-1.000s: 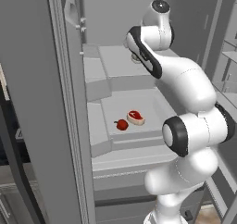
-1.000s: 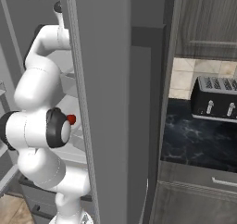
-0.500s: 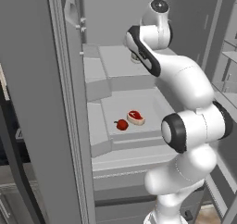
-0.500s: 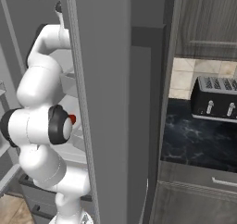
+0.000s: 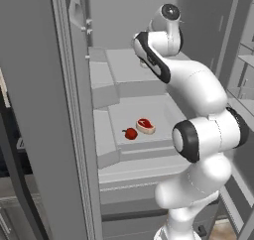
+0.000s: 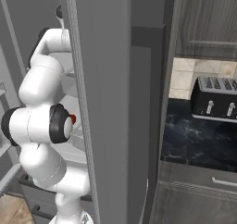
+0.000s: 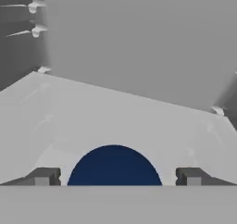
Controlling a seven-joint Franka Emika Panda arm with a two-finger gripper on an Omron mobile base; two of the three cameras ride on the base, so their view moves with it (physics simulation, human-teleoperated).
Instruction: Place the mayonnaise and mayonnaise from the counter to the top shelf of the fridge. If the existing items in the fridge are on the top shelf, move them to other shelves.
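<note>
In the hand view, the dark navy lid of the slimmer mayonnaise jar (image 7: 114, 166) sits between my two finger tips (image 7: 44, 177), with a gap on each side. My gripper (image 7: 115, 177) is open around it, above the top shelf (image 7: 120, 116) of the fridge. In the left base view my arm reaches deep over that top shelf (image 5: 121, 65) and hides the hand. The steak (image 5: 145, 126) and the round red vegetable (image 5: 130, 133) lie on a lower shelf (image 5: 149, 110).
The open fridge door (image 5: 44, 115) stands at the left. In the right base view the fridge's side (image 6: 111, 102) blocks the inside, and a black toaster (image 6: 217, 98) sits on the black counter (image 6: 194, 140) under dark cupboards.
The arm's upper links have shifted only slightly inside the fridge. The steak and the red vegetable have stayed in place.
</note>
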